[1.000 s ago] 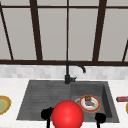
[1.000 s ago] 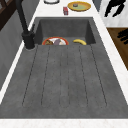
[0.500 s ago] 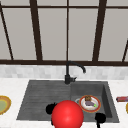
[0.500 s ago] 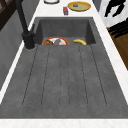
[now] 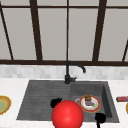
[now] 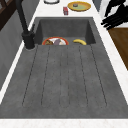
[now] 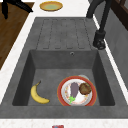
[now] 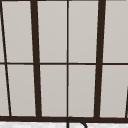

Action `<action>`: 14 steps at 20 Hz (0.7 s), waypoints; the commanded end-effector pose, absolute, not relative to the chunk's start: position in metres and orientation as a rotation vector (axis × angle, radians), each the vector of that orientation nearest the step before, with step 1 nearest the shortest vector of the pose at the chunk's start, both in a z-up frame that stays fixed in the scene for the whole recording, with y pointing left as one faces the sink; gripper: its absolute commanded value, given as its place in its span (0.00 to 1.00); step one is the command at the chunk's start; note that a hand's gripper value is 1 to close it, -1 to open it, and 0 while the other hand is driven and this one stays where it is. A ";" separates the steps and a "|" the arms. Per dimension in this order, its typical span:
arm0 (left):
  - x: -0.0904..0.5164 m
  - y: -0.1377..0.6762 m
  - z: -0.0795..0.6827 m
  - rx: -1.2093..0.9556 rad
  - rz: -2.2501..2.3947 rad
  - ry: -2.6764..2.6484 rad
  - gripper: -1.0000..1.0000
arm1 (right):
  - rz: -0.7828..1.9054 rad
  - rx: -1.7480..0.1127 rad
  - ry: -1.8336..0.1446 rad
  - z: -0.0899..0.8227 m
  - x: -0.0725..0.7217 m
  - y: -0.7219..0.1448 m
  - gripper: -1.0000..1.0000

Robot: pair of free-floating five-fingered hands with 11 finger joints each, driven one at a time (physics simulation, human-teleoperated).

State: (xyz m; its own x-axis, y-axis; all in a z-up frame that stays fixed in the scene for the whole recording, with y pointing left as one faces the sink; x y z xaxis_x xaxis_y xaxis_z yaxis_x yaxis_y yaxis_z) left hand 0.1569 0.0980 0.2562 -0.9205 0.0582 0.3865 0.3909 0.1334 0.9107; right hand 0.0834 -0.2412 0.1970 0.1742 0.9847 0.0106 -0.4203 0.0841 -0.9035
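Note:
A large red ball [image 5: 67,115] hangs in front of the sink's front edge, between my two hands. My left hand [image 5: 56,102] floats just left of the ball, touching nothing; in the right side view it [image 7: 12,6] hovers over the wooden floor with fingers spread. My right hand [image 5: 100,117] floats low beside the basin's front right corner; in the left side view it [image 6: 116,13] is off the counter's front edge, fingers bent and pointing down. In the basin lies a red-rimmed plate [image 7: 76,91] with a purple and a brown food item, and a banana [image 7: 38,95] beside it.
A black faucet [image 5: 68,75] stands behind the sink, and the ribbed drainboard [image 6: 65,77] takes up its left half. A yellow plate [image 5: 3,105] sits on the left counter. On the right counter are another yellow plate [image 6: 79,6] and a small red can [image 6: 65,10].

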 end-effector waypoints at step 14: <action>0.160 0.033 0.269 -0.572 -1.941 -2.170 0.00 | 1.229 -0.924 -0.788 0.197 0.083 -0.241 0.50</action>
